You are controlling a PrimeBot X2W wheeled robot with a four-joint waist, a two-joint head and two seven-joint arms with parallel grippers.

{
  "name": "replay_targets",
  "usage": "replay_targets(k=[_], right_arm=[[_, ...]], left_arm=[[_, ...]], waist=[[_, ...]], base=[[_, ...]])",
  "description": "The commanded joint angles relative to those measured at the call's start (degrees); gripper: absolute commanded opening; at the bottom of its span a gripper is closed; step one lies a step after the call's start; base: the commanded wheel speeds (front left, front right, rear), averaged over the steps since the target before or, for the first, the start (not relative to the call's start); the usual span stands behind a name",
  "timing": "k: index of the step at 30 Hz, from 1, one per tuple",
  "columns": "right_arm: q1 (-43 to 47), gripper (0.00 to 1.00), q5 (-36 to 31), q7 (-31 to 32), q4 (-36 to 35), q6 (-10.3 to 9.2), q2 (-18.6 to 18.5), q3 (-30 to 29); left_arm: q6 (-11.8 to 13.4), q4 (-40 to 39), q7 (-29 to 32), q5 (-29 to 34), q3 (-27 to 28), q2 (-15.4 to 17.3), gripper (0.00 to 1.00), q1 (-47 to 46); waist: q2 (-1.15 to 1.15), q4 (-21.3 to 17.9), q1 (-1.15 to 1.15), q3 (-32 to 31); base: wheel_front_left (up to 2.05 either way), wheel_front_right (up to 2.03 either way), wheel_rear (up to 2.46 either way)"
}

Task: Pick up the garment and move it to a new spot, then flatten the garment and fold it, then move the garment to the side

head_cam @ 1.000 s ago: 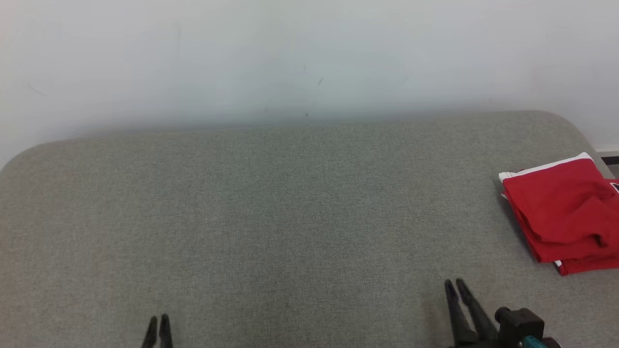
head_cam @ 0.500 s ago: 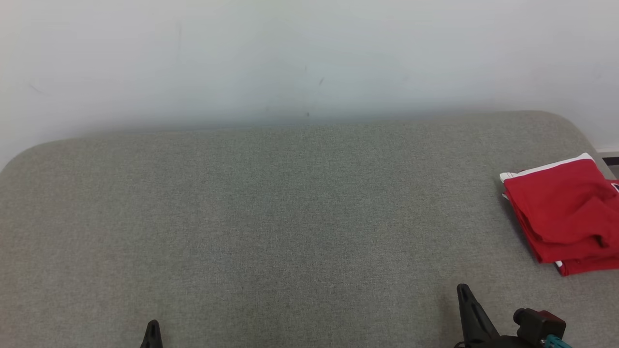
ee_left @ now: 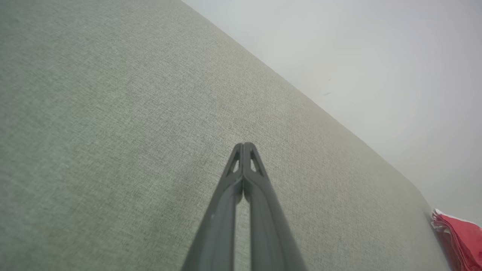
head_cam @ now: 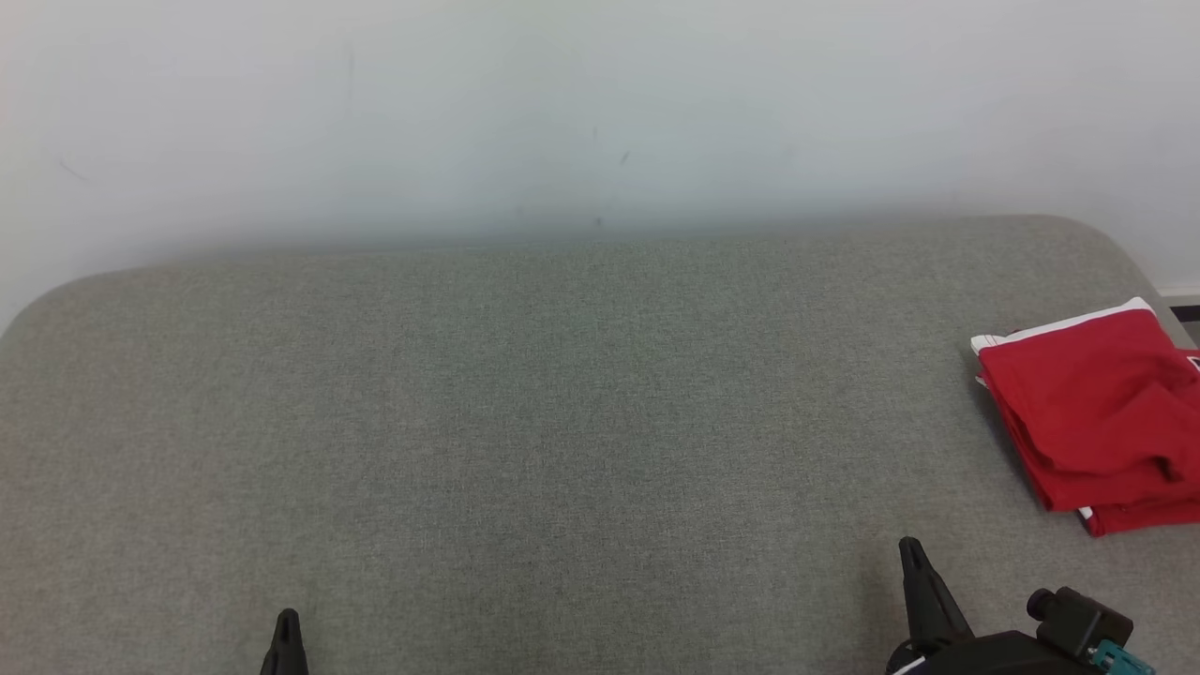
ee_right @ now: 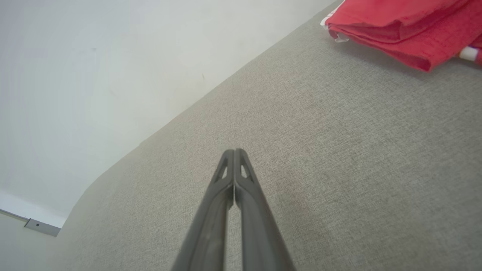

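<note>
The left gripper (ee_left: 244, 145) is clenched, fingers pressed tip to tip and holding nothing, low over the bare pad (head_cam: 562, 422). The right gripper (ee_right: 234, 151) is clenched the same way, also empty, and sits nearer the garment (head_cam: 1092, 412) but well apart from it. The red garment lies folded at the pad's far right, by the rounded corner, and its right side runs out of the head view.

The main risk seems to be that edge. The stack sits close to where the pad curves away, and I cannot tell how much of it is supported past the frame. A nudge to the right could tip it over the side.

The fold itself looks loose. The top layer is rumpled, with a lip hanging at the near corner and a white hem showing beneath. If the right arm swings across low, its pointed tip could catch that lip and drag the layers open.

If a further grasp is needed, the jaws must part first. Shut as they are, they would only push the cloth and bunch it against the grey weave.
</note>
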Motion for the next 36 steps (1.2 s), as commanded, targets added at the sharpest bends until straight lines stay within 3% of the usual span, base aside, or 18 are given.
replay_targets(k=[1, 36], right_arm=[[-1.46, 0.0, 2.51, 0.39, -0.93, -0.03, 0.05, -0.24], [-3.6, 0.0, 27.92, 5.31, -1.52, -0.06, 0.12, -1.93]], left_arm=[[-0.31, -0.96, 0.53, -2.33, 0.42, 0.12, 0.0, -1.62], [-2.25, -1.45, 6.89, -25.33, 2.71, 0.16, 0.0, -4.8]], waist=[[0.0, 0.02, 0.0, 0.0], [0.0, 0.38, 0.0, 0.05]], base=[[0.0, 0.0, 0.0], [0.0, 0.0, 0.0]])
